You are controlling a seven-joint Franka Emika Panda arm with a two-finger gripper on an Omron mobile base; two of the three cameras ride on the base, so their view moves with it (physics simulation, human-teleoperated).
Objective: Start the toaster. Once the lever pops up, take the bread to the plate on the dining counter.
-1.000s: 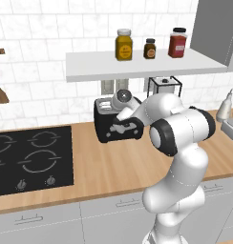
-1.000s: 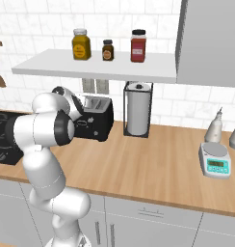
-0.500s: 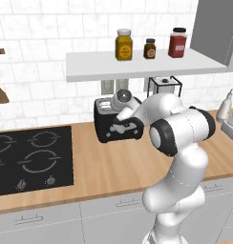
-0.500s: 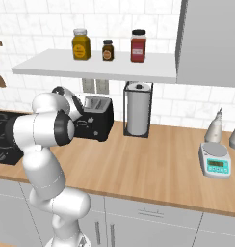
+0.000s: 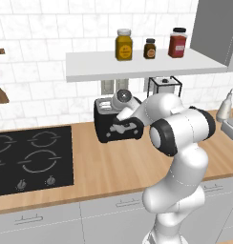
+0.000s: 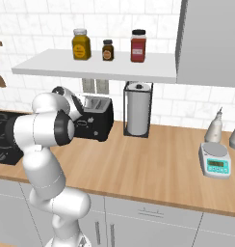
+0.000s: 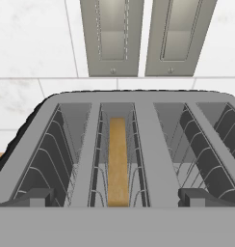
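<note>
Robot's gripper (image 7: 117, 197) hovers wide open right above the toaster (image 5: 117, 125) with the bread (image 7: 118, 161) sitting in its second slot from the left, so I'd guess grabbing and plating are still to do.

Three jars (image 6: 107, 46) line the white shelf (image 6: 95, 66); below, a paper towel roll (image 6: 137, 114) stands upright, a scale (image 6: 215, 160) sits far right.

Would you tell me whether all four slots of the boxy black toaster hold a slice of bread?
No, only one slot of the toaster holds the tan bread slice; the other three have bare wire guides.
</note>
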